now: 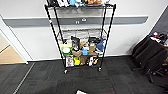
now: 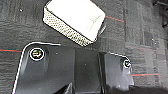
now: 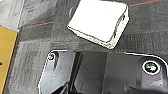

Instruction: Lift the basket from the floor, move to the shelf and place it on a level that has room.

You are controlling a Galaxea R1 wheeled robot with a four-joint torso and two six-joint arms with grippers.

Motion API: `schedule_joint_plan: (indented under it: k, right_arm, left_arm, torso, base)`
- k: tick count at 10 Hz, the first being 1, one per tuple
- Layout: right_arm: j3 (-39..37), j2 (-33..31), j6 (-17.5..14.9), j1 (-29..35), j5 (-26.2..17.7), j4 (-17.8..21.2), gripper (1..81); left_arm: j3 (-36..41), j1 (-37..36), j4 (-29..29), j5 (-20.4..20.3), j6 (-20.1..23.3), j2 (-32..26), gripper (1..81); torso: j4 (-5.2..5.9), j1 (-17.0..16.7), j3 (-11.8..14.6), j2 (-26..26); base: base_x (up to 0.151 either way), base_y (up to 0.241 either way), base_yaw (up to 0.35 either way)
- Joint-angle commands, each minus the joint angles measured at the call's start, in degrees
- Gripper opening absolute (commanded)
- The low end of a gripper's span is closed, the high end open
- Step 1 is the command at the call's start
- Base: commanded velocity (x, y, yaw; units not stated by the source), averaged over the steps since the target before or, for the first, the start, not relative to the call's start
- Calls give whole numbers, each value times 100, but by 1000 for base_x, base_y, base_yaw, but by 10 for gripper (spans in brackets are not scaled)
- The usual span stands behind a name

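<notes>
1. The basket (image 2: 75,21) sits on the dark carpet (image 2: 140,32), below both wrists and held by neither.
2. I cannot tell whether either gripper is spread or pressed together.
3. The shelf (image 1: 81,37) stands ahead against the wall (image 1: 135,10), its second level (image 1: 82,31) bare.

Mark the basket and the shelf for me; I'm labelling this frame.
basket (image 2: 75,17): left wrist view, on its cream lining.
shelf (image 1: 109,30): head view, on its right front post.
</notes>
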Motion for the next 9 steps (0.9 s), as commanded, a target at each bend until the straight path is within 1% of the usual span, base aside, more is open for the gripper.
schedule_joint_plan:
  k: [1,3,6,7,8,9]
  right_arm:
    - [62,-37,128,216,-312,17,811]
    - [45,-28,128,207,-312,17,811]
    - [63,-19,190,190,-312,17,811]
    - [45,-10,199,181,-312,17,811]
    - [45,-10,199,181,-312,17,811]
    - [45,-10,207,172,-320,17,811]
  left_arm:
    - [252,-217,-68,270,-159,-195,811]
    - [252,-207,-86,296,-168,-292,811]
    - [252,-172,-34,314,-168,-284,811]
    - [243,-172,-68,314,-168,-283,811]
    - [226,-199,-103,305,-177,-283,811]
    - [191,-225,-209,305,-177,-231,811]
  torso:
    - [0,356,-317,-551]
    - [0,551,-484,-875]
    - [0,920,-899,-1456]
    - [0,1045,-597,-1653]
    - [0,1143,-710,-1800]
    - [0,1233,-745,-1930]
  base:
    - [0,0,0]
    - [0,0,0]
    - [0,0,0]
    - [0,0,0]
    - [0,0,0]
    - [0,0,0]
